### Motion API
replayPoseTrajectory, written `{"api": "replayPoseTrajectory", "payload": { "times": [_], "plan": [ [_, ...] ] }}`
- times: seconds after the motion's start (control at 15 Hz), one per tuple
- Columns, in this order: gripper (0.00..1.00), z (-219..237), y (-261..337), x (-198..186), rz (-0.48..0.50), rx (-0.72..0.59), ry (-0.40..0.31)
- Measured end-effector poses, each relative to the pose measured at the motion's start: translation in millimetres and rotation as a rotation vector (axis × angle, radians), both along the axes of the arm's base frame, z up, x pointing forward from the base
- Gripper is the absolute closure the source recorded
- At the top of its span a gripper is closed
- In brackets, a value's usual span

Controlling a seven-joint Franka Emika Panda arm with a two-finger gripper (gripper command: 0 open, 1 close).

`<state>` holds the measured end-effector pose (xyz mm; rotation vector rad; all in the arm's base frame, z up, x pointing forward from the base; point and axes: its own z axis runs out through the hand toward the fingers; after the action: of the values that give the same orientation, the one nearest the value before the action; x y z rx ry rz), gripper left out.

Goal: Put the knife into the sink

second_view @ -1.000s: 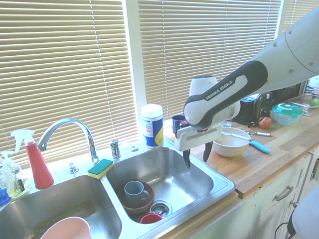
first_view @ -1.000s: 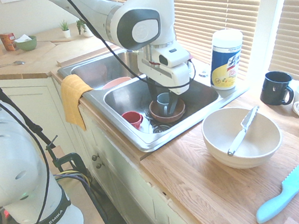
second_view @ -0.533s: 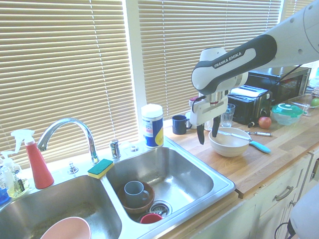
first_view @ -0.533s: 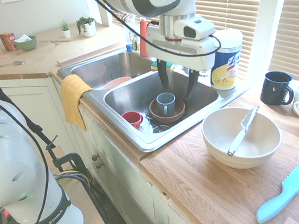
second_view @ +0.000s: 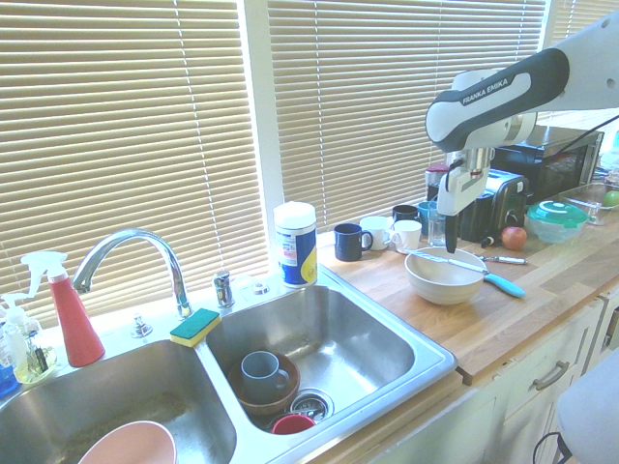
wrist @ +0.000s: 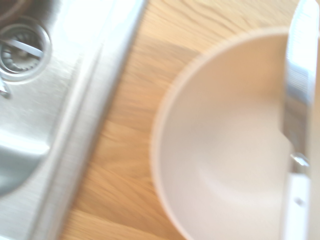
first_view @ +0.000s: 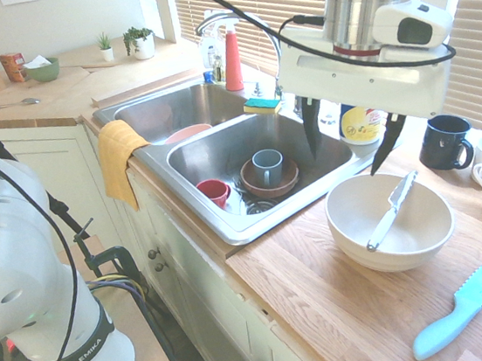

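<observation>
Two black fingers of the pincer (first_view: 355, 142) hang spread apart and empty above the white bowl (first_view: 390, 220) on the wooden tabletop (first_view: 326, 298). The small knife (first_view: 392, 209) leans inside that bowl, beside the sink (first_view: 220, 152).

The hand (first_view: 354, 136) has risen out of the sink (first_view: 220, 152) to above the white bowl (first_view: 358, 236)

I see a white bowl (first_view: 390, 222) on the wood counter (first_view: 345, 309). A teal knife (first_view: 469, 304) lies near it. A dark mug (first_view: 445, 141) stands behind the bowl.
</observation>
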<state>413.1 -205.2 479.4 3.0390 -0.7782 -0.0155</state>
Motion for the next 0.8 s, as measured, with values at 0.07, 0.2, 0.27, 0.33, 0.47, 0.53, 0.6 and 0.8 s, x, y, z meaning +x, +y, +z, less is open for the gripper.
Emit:
{"api": "replayPoseTrajectory", "payload": {
  "times": [0.07,0.2,0.27,0.33,0.47,0.53,0.6,0.8],
  "plan": [
    [0.00,-7.5,-9.8,0.4,-0.025,-0.006,-0.009],
    [0.00,-23.2,-23.8,5.4,-0.069,-0.014,-0.026],
    [0.00,-31.1,-29.4,8.6,-0.088,-0.017,-0.031],
    [0.00,-38.6,-34.0,11.0,-0.103,-0.019,-0.031],
    [0.00,-51.1,-38.8,14.1,-0.118,-0.022,-0.023],
    [0.00,-55.8,-40.1,14.8,-0.120,-0.022,-0.018],
    [0.00,-60.3,-40.3,14.9,-0.120,-0.021,-0.013],
    [0.00,-72.2,-39.6,13.5,-0.122,-0.019,-0.007]
  ]
}}
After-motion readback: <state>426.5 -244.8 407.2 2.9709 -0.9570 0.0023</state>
